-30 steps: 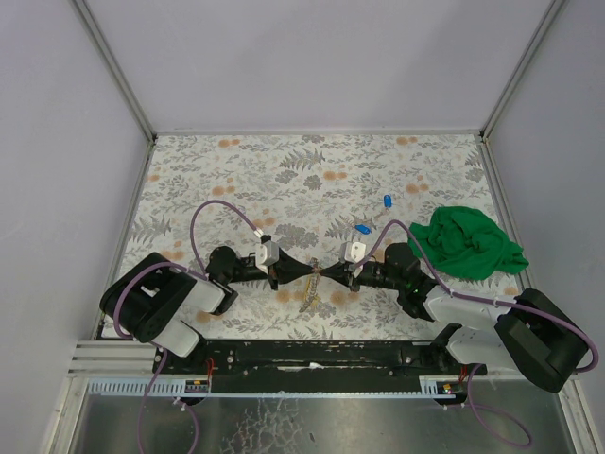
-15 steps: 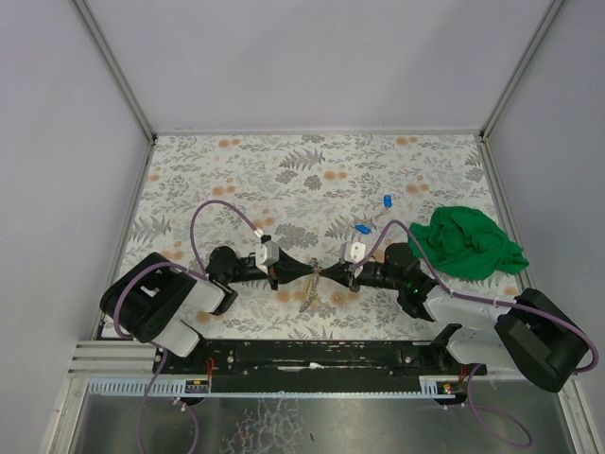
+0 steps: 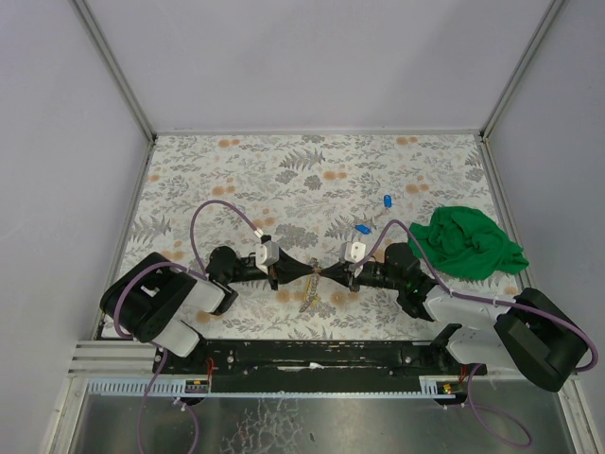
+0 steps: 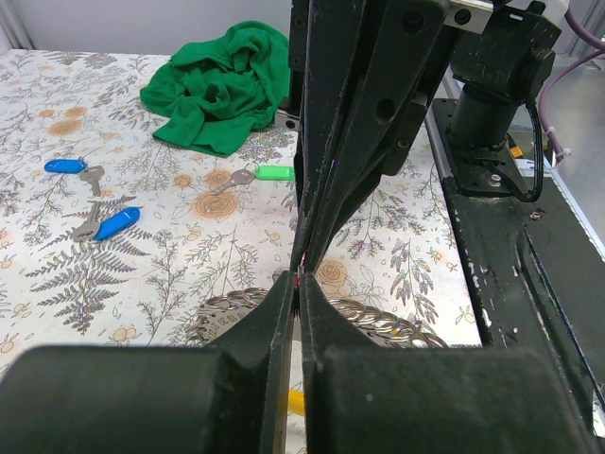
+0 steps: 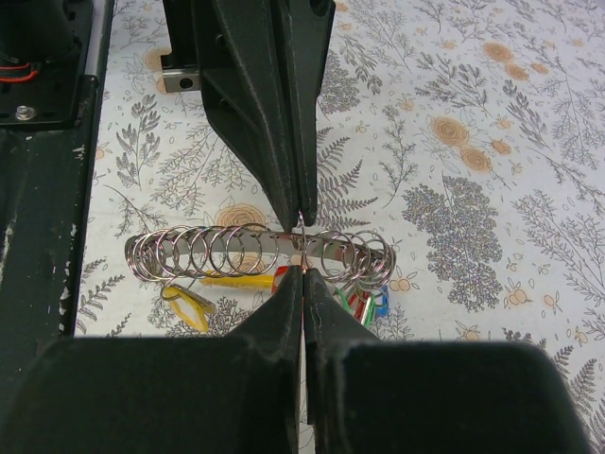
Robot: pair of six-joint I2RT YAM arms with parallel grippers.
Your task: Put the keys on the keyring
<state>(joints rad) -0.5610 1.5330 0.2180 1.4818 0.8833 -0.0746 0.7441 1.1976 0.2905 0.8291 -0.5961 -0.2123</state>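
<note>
My left gripper (image 3: 311,270) and right gripper (image 3: 324,271) meet tip to tip near the table's front. Both are shut on one thin silvery ring (image 5: 302,244) of the keyring (image 5: 260,252), a metal strip with several rings and yellow, red, green and blue tags. In the right wrist view my right gripper (image 5: 302,270) pinches the ring from below and the left one (image 5: 301,219) from above. The left gripper (image 4: 298,280) hides most of the keyring (image 4: 397,322) in its own view. Three keys lie loose: two blue-tagged (image 4: 64,166) (image 4: 118,222) and a green-tagged one (image 4: 269,173).
A crumpled green cloth (image 3: 468,243) lies at the table's right side. The two blue-tagged keys (image 3: 388,200) (image 3: 363,229) rest behind the right arm. The black rail (image 4: 510,246) of the arm bases runs along the near edge. White walls enclose the flowered table (image 3: 284,170).
</note>
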